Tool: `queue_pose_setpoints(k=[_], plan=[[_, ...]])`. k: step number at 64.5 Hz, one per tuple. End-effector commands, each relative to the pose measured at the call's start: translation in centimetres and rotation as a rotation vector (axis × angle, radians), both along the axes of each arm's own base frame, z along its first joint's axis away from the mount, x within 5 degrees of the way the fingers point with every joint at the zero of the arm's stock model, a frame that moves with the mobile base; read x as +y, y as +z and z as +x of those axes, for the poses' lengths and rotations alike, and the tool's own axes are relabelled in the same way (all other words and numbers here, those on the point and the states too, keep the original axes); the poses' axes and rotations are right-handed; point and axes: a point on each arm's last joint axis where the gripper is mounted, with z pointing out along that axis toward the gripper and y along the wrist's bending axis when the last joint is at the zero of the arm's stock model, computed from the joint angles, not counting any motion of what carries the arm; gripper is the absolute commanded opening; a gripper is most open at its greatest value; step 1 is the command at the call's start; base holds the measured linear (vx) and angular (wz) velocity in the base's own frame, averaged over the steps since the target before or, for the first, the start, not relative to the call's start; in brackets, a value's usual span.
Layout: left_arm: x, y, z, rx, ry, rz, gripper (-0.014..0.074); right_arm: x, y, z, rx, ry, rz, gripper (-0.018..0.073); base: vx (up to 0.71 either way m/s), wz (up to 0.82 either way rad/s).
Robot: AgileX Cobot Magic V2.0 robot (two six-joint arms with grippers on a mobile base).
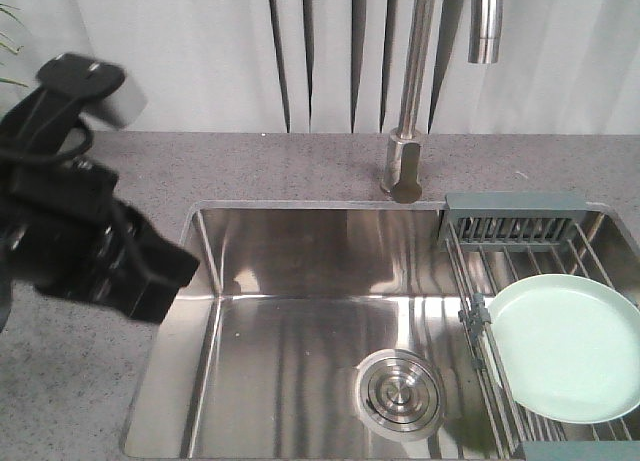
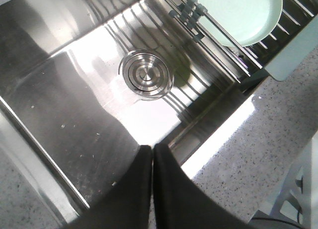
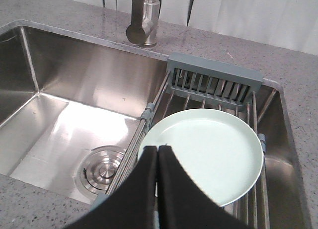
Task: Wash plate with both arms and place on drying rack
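Note:
The pale mint-green plate [image 1: 566, 346] lies flat on the wire drying rack [image 1: 480, 281] at the right side of the sink. In the right wrist view the plate [image 3: 213, 154] fills the rack [image 3: 213, 82], and my right gripper [image 3: 157, 148] hangs shut above its near-left edge, holding nothing. My left gripper [image 2: 152, 146] is shut and empty over the sink's left side; the plate [image 2: 238, 13] shows at the top of that view. The black left arm [image 1: 80, 231] sits over the counter left of the sink. The right arm is out of the front view.
The steel sink basin [image 1: 300, 311] has a round drain [image 1: 398, 393] near its front. A tall steel tap [image 1: 408, 151] stands on the speckled grey counter [image 1: 250, 166] behind the sink. The rack's grey-green slotted end piece [image 1: 515, 221] spans the back right.

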Motion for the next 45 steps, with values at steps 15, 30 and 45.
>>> queue_pose_setpoints(k=[15, 30, 45], plan=[[3.5, -3.9, -4.9, -0.229, 0.147, -0.168, -0.0006, 0.0, 1.3, 0.2, -0.077, 0.0, 0.007, -0.001, 0.0, 0.0], [4.0, -5.9, -6.2, -0.149, 0.121, -0.12, -0.0006, 0.0, 1.3, 0.2, -0.077, 0.0, 0.007, -0.001, 0.0, 0.0], [4.0, -6.0, -6.2, -0.139, 0.116, -0.112, -0.0006, 0.0, 1.3, 0.2, -0.077, 0.0, 0.007, -0.001, 0.0, 0.0]])
